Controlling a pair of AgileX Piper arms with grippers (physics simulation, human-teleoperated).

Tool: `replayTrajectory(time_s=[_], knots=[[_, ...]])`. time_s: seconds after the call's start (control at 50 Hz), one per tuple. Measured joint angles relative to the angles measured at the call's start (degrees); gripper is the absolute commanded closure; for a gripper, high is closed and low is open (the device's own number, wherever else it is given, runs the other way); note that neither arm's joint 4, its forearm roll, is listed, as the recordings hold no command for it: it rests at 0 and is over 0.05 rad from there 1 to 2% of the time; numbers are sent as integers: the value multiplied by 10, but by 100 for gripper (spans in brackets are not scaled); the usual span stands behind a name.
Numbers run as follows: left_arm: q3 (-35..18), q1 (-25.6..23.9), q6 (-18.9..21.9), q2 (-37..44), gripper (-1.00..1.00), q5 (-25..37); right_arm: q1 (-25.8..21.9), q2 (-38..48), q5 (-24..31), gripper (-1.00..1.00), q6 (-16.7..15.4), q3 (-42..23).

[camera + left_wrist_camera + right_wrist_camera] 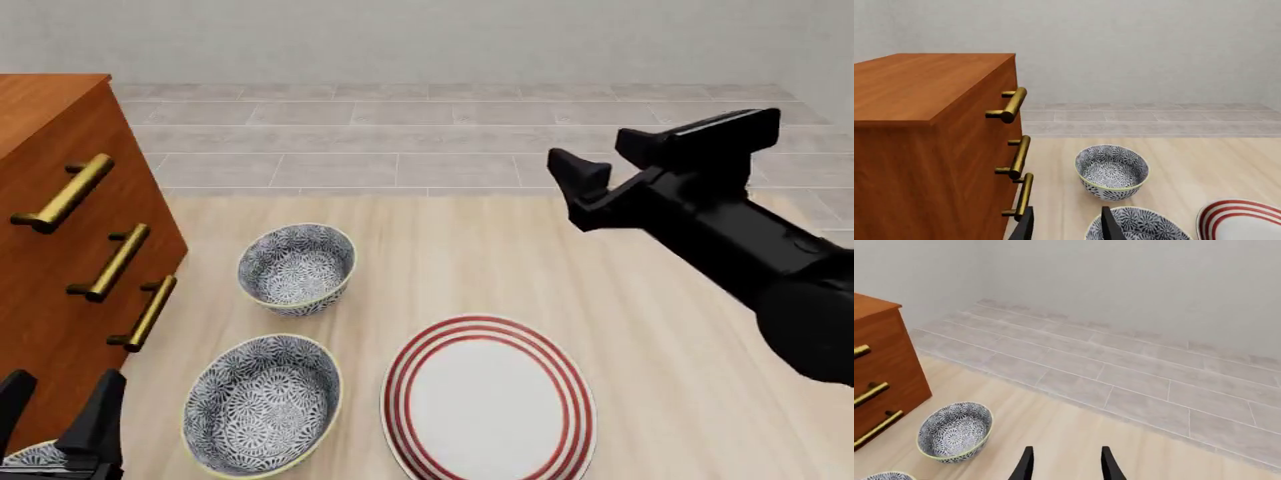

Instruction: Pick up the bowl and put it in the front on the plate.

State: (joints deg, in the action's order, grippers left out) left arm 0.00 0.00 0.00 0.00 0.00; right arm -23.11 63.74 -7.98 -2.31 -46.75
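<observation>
Counter (pixel 641 290) of pale wood runs back to a grey tiled strip and a plain wall, with broad bare room on its right half. On the left stands a tall reddish-brown wooden drawer cabinet (pixel 54 250) with three brass bar handles (pixel 120 262), hemming in that side. The round deep floral blue-grey ceramic bowl (pixel 263 402) sits upright at the near edge, just beside the large flat white plate with three red rings (pixel 489 397), the two close but apart. Its look-alike twin bowl (pixel 298 267) stands farther back, clear of both. The left pincer (pixel 60 415) sits low at the near left corner beside the cabinet, fingers apart and empty, just left of the near bowl. The right pincer (pixel 661 160) is raised high over the right rear, also spread and holding nothing. The left wrist view shows both bowls and the plate's rim; the right wrist view shows the far bowl whole and only a sliver of the near one at its edge.
</observation>
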Motion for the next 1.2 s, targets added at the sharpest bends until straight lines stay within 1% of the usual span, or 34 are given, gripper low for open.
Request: replayTrajectory(time_s=[0.16,0.5,0.82,1.2], knots=[[0,0,0,0,-100,0,-13,38,20,-100,5,-41],[0,0,0,0,-100,0,-41,121,72,-100,0,-130],[0,0,0,0,-100,0,-60,192,128,-100,0,-215],[0,0,0,0,-100,0,-75,274,172,-100,-5,-307]])
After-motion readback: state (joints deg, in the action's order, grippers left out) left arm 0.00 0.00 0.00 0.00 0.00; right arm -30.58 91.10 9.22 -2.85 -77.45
